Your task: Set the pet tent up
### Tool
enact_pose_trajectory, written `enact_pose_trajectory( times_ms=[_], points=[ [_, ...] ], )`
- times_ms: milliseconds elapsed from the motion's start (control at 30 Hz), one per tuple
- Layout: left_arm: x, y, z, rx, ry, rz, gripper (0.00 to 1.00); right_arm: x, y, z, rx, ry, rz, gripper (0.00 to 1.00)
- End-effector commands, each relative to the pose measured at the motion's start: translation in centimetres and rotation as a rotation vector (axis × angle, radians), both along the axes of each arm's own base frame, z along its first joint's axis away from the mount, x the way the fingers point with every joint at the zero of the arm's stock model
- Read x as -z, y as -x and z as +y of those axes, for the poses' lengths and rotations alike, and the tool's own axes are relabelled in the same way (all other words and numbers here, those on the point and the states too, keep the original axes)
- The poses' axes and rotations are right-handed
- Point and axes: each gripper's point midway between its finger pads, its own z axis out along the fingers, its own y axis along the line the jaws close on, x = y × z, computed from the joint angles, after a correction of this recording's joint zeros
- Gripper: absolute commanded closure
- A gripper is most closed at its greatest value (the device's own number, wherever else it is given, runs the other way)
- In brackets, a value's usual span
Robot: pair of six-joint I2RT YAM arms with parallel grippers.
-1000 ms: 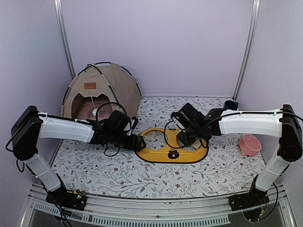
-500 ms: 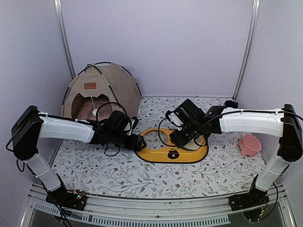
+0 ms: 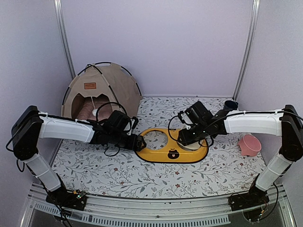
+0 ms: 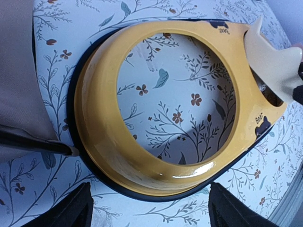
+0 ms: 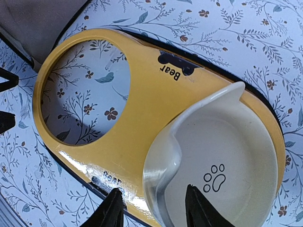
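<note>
**Lilac booth, floral desk: pet tent upright at the far left**

Floral-printed cloth covers the desk point(image 3: 118, 175). The pet tent point(image 3: 102, 90) stands at its far-left corner against the wall. It is a tan fabric dome tensioned by thin black crossed poles point(image 3: 118, 66), with an arched doorway and a small brown label point(image 3: 90, 85). I judge it light, soft-walled and springy. Fabric would slip or crumple in a pinch, so the poles or the base hem look the better places to take hold. My left claw point(image 3: 138, 143) hangs wide and empty over the left end of the glossy yellow bowl stand point(image 3: 163, 152), just right of the tent's hem. My right claw point(image 3: 182, 137) sits half-narrowed astride the rim of a smooth white bowl point(image 5: 222, 156) in the stand; whether it pinches, I cannot tell.
</note>
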Motion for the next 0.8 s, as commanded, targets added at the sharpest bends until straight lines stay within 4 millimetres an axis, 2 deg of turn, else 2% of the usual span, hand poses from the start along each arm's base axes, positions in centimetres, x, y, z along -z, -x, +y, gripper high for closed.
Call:
enact_pose_trajectory(
  times_ms=[0,200,267,500,700,767],
  points=[
    [0.3,-0.3,0.4,-0.016,0.004,0.002,0.15,0.8,0.7,1.4,0.006,-0.097,0.062,0.57],
    [0.3,-0.3,0.4,-0.014,0.003,0.002,0.15,3.2,1.5,1.2,0.018,-0.096,0.119,0.7],
    [0.3,-0.4,0.4,-0.015,0.003,0.002,0.15,3.8,1.6,1.2,0.022,-0.088,0.131,0.7],
    [0.3,-0.4,0.3,-0.013,0.003,0.002,0.15,4.7,1.2,0.7,0.047,-0.057,0.124,0.64],
    [0.2,-0.3,0.3,-0.013,0.002,0.002,0.15,7.4,1.4,0.2,0.057,0.016,0.173,0.63],
    [0.2,-0.4,0.4,-0.013,0.002,0.001,0.15,7.8,1.5,0.2,0.06,0.017,0.18,0.58]
  ],
)
